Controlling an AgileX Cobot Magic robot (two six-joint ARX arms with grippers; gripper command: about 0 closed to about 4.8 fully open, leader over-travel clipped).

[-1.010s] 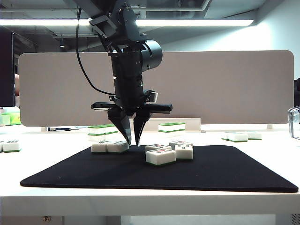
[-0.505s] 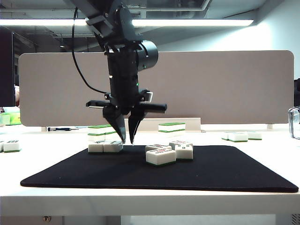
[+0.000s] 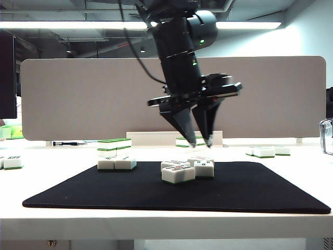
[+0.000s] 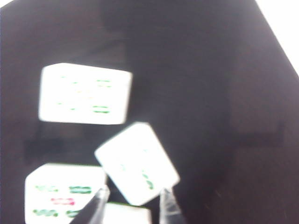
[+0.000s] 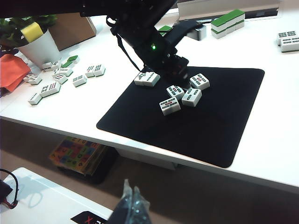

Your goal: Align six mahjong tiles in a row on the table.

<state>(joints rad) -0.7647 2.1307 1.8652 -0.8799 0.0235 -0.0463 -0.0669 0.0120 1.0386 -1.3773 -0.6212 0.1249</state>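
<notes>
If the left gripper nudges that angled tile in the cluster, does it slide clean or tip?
The angled tile lies flat and squat, so it probably slides rather than tips. The black mat looks matte, likely adding drag. Neighbouring tiles sit close, so it may jostle them. Left gripper hovers above.

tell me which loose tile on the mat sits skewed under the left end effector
The tilted tile, just below the left end effector; its neighbours lie squarer.

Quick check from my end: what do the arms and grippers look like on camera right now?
The left arm is glossy black with a round housing, a small green light and a black cable. Its left gripper has dark, tapering pointed fingers under a flat crossbar. The right gripper shows only dark fingertips.
</notes>
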